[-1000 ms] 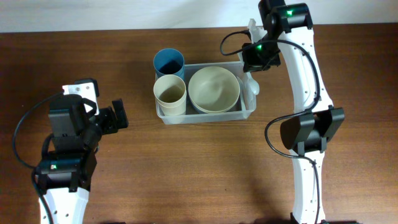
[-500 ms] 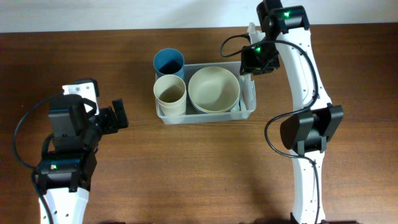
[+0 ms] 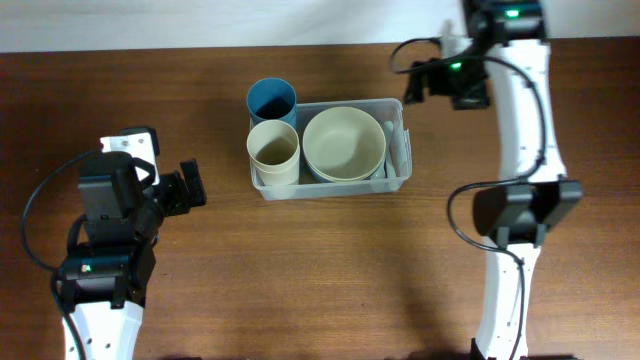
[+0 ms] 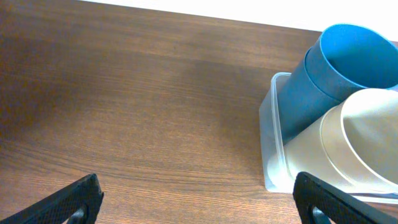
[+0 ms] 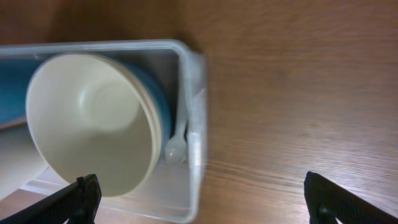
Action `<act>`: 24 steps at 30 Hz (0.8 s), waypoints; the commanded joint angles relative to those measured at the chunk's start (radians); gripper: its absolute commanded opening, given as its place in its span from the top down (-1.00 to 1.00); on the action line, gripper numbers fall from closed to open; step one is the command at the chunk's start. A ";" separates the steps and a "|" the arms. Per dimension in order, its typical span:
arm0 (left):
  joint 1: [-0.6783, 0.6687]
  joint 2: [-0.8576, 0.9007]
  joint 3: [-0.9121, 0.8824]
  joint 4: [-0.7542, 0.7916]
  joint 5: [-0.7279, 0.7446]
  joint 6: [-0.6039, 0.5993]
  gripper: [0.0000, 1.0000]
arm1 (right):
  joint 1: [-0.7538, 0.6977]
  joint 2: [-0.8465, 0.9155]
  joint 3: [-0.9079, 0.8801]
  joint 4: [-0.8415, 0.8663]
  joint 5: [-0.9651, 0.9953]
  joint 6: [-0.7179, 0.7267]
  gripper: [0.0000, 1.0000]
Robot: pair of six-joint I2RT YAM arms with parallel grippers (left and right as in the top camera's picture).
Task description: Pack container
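The clear plastic container (image 3: 330, 191) sits mid-table. It holds a cream cup (image 3: 273, 150), a cream bowl (image 3: 344, 143) and a white spoon (image 3: 389, 137) lying along its right wall, and a blue cup (image 3: 271, 100) leans at its far left corner. In the right wrist view the spoon (image 5: 177, 146) lies between the bowl (image 5: 93, 137) and the container wall (image 5: 196, 124). My right gripper (image 3: 418, 82) (image 5: 202, 202) hangs open and empty just right of the container's far right corner. My left gripper (image 3: 190, 186) (image 4: 199, 205) is open and empty, left of the container (image 4: 273, 143).
A blue bowl (image 5: 158, 93) shows under the cream bowl. Bare wooden table (image 3: 330, 270) lies in front of the container and between the arms. The table's far edge meets a pale wall just behind the right gripper.
My right gripper opened, left the white spoon inside the container along its right wall, and drew back up and to the right. The left arm stayed still.
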 commanded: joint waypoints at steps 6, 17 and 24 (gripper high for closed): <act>0.006 0.002 -0.006 0.002 0.014 0.020 -0.99 | -0.014 -0.285 -0.072 -0.006 -0.060 -0.074 -0.98; 0.006 0.002 -0.006 0.002 0.014 0.020 -1.00 | 0.028 -0.871 -0.641 0.032 0.037 -0.080 -0.98; 0.006 0.002 -0.006 0.002 0.014 0.020 -1.00 | 0.028 -1.228 -0.893 0.106 0.036 -0.026 -0.98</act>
